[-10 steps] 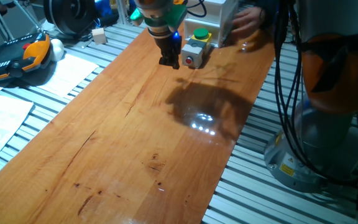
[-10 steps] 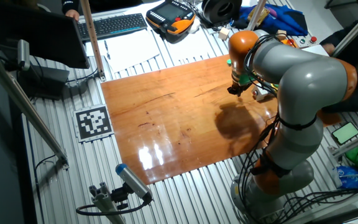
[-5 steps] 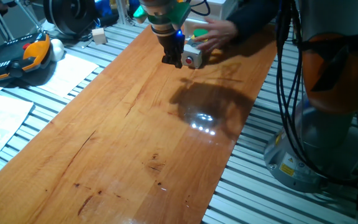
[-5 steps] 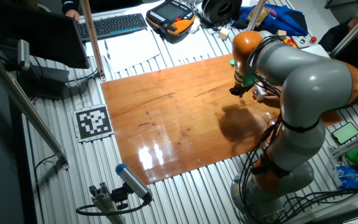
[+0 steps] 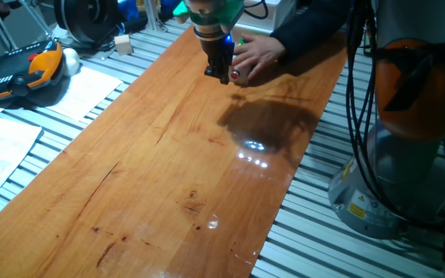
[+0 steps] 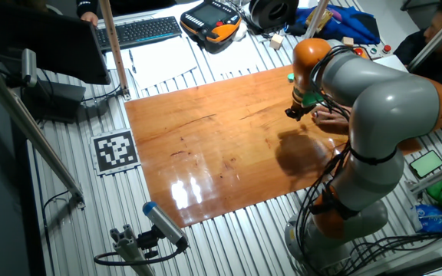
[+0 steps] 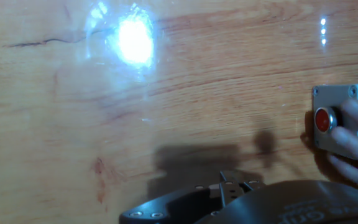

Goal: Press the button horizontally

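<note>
The gripper [image 5: 220,75] hangs low over the table [image 5: 168,162]; it is shut; the red button [image 7: 322,120] sits just beside it, unpressed, held by a person's hand [image 5: 255,57]; pressing is left.

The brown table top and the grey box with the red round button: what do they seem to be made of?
The brown table top looks like varnished wood: grain lines and a dark crack show, and the lamp glares off its glossy surface. The grey box seems to be matte plastic or painted metal, I cannot tell which; screws sit at its corners. Its red round button looks like smooth plastic.
</note>
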Action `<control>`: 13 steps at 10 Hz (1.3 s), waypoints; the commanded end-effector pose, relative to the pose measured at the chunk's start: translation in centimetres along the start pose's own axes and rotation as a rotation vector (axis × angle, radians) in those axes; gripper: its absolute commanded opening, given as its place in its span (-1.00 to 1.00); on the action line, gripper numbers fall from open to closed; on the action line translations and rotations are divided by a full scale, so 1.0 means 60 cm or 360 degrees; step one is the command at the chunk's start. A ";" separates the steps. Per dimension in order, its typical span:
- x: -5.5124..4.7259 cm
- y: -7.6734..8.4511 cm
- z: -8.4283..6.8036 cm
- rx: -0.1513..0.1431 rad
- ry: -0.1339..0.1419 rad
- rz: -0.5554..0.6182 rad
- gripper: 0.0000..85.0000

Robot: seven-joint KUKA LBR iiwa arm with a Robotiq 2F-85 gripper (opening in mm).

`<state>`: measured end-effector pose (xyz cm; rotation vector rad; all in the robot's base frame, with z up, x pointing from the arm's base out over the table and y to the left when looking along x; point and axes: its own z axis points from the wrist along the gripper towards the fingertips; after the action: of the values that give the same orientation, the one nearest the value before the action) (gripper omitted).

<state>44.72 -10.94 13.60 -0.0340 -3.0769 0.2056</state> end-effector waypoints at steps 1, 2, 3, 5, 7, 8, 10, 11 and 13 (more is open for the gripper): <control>0.000 0.001 0.001 -0.0001 -0.0005 0.0000 -1.00; 0.001 0.002 0.003 -0.0002 -0.0007 0.0000 -1.00; 0.002 0.004 0.004 -0.0002 -0.0010 -0.0003 -1.00; 0.005 0.008 0.009 0.0010 -0.0024 0.0000 -1.00; 0.004 0.009 0.010 0.0010 -0.0017 0.0003 -1.00; 0.004 0.008 0.010 0.0013 -0.0017 0.0003 -1.00; 0.002 0.008 0.011 0.0008 -0.0015 0.0003 -1.00; 0.001 0.008 0.011 0.0008 -0.0012 0.0000 -1.00; 0.000 0.009 0.011 0.0008 -0.0007 -0.0004 -1.00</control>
<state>44.66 -10.51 12.87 -0.0291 -3.0808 0.2139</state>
